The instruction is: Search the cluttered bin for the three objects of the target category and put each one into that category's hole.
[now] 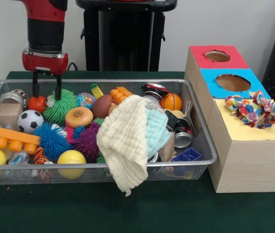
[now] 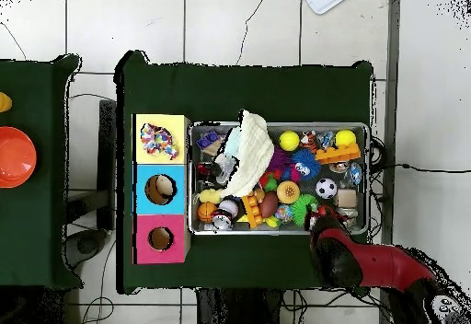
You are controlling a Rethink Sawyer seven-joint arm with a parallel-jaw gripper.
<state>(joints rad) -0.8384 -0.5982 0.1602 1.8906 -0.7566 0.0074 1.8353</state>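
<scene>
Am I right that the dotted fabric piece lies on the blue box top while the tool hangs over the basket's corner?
Not quite. In the front view the dotted fabric piece lies on the yellow box top, not the blue one. The tool does hang over the basket, near its corner.

I see the green-covered table carrying two things — the wire-mesh bin, and just beside it the wooden box.
</scene>
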